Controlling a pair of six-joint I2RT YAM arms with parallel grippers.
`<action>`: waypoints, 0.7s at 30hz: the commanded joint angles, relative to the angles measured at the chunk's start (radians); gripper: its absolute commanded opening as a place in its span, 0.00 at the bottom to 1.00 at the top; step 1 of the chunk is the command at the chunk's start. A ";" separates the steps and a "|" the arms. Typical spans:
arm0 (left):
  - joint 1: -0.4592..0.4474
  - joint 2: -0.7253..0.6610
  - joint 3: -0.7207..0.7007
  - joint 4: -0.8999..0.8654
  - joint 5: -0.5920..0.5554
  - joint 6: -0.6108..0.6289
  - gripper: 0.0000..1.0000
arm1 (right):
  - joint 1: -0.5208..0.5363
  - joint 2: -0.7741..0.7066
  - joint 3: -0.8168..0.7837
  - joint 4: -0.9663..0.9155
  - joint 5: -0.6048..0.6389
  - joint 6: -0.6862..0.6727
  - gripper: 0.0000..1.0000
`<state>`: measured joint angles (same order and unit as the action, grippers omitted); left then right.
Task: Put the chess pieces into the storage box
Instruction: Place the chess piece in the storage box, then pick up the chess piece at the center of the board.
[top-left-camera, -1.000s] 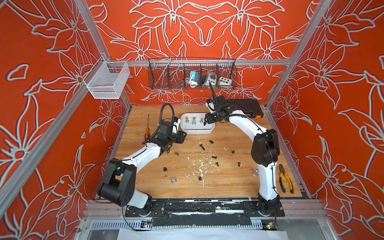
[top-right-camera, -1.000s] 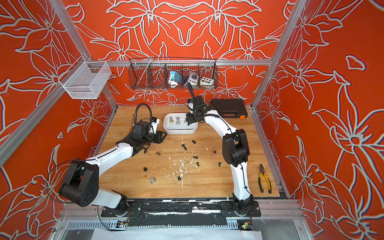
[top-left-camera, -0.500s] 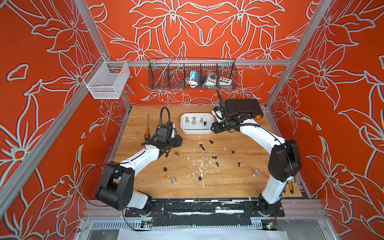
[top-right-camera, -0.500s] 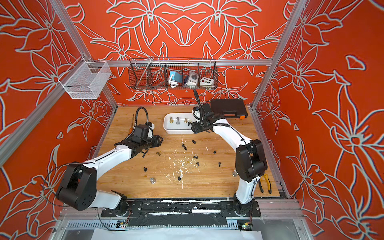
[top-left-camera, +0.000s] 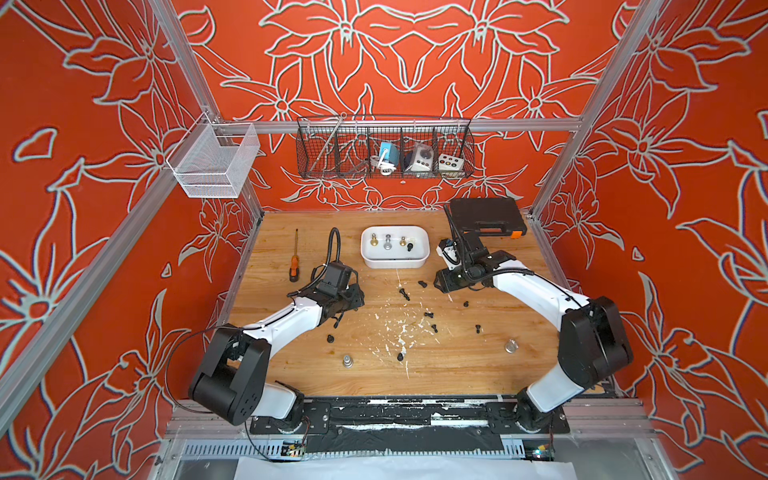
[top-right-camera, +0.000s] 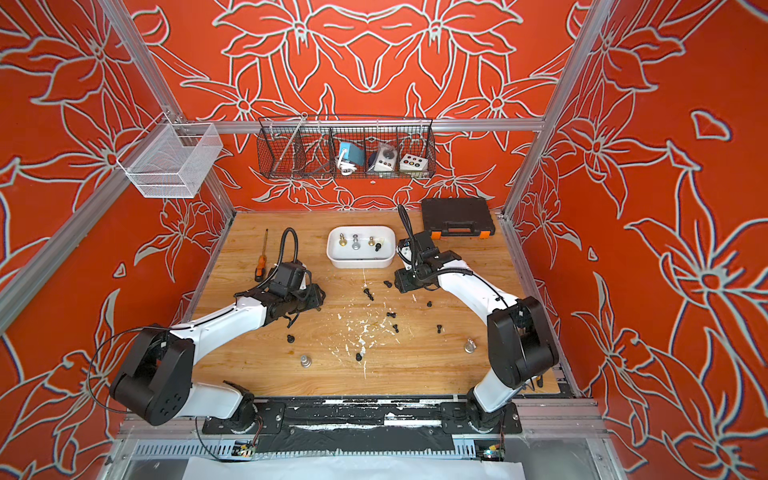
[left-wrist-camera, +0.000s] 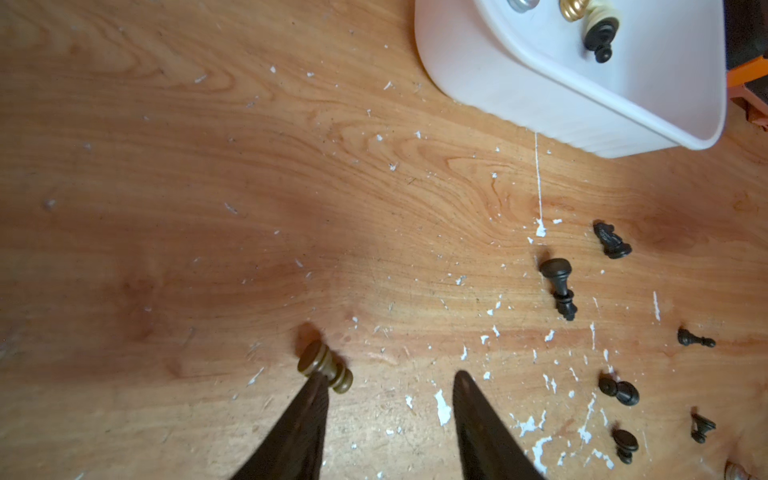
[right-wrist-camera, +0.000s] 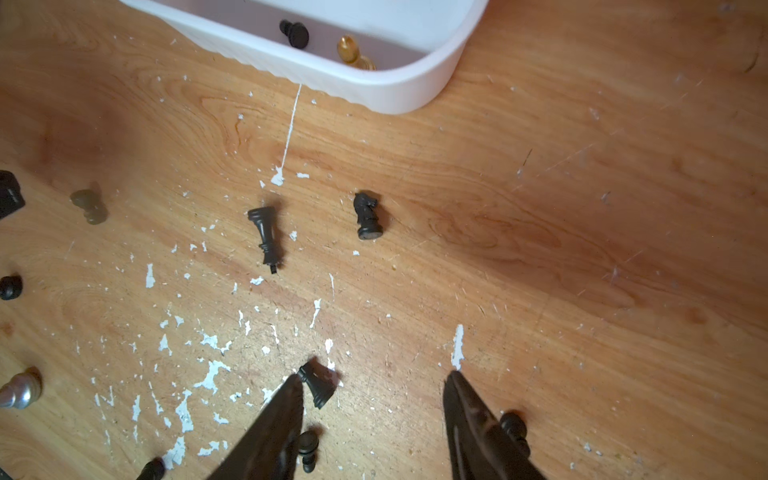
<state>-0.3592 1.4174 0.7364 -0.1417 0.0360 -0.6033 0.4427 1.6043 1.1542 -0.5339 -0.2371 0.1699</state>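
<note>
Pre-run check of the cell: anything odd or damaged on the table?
Yes. White flecks pepper the middle of the wooden tabletop, like chipped paint, and a thin white streak runs from the storage box toward them. Several black chess pieces lie toppled, not upright.

readable text: none | labels, brands, numbers: none (devices (top-left-camera: 415, 160) in wire basket (top-left-camera: 320, 153) too small)

Top views: looked down from high at the front, toward the back wall (top-left-camera: 395, 62); shared the whole table (top-left-camera: 457, 374).
Wrist views: looked from close above it; shared the tub (left-wrist-camera: 498, 83).
</note>
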 joint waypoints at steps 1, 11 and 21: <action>-0.015 0.037 -0.007 -0.021 -0.038 -0.048 0.50 | -0.005 -0.031 -0.029 0.016 -0.008 0.014 0.56; -0.059 0.097 0.003 -0.030 -0.081 -0.060 0.45 | -0.010 -0.020 -0.015 -0.011 -0.015 -0.001 0.55; -0.066 0.107 -0.009 -0.039 -0.134 -0.047 0.45 | -0.010 -0.015 -0.025 -0.008 -0.019 0.009 0.54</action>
<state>-0.4198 1.5127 0.7364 -0.1570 -0.0593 -0.6479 0.4362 1.5993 1.1297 -0.5316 -0.2447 0.1741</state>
